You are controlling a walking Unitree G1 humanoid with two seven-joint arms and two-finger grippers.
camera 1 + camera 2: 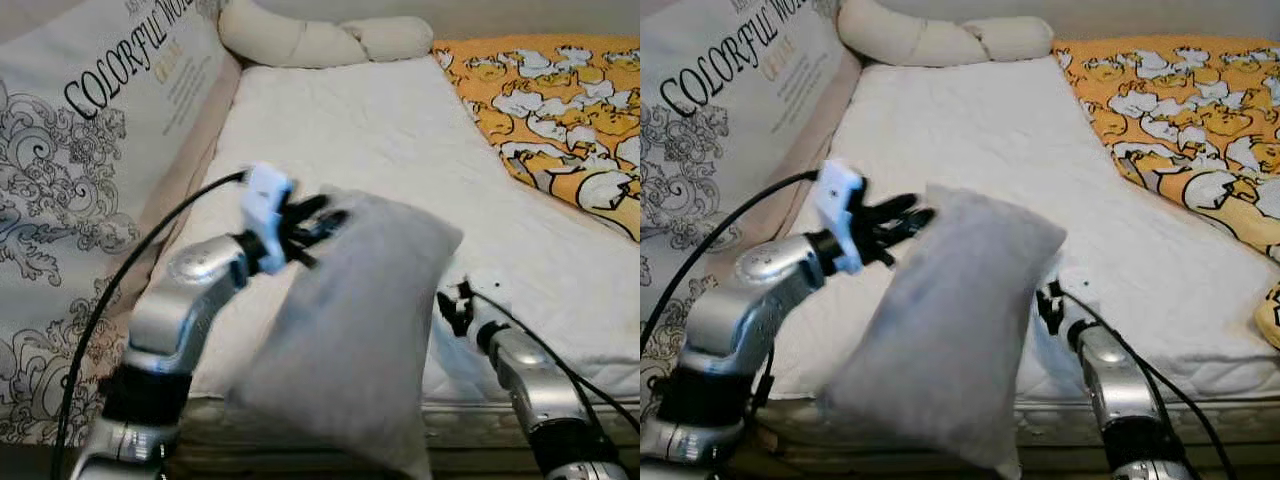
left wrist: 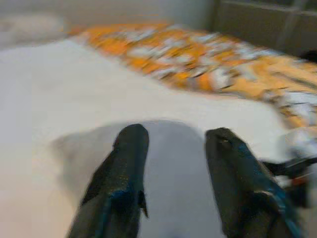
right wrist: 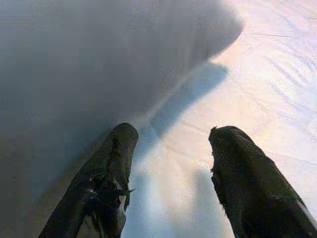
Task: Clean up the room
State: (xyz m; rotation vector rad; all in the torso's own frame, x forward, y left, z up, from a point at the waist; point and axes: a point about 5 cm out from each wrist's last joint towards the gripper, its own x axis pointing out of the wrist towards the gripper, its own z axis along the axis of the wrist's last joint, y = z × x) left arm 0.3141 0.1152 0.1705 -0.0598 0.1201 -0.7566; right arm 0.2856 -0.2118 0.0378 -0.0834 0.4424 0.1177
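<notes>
Claws apart, we moved our left claw (image 1: 318, 222) by the top corner of the grey pillow (image 1: 350, 330) and had our right claw (image 1: 452, 305) beside it, over the bed (image 1: 400, 150) edge.

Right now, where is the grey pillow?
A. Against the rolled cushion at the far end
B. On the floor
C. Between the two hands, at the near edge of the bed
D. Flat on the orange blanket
C: the pillow stands tilted between the left hand and right hand at the near edge of the bed.
</notes>
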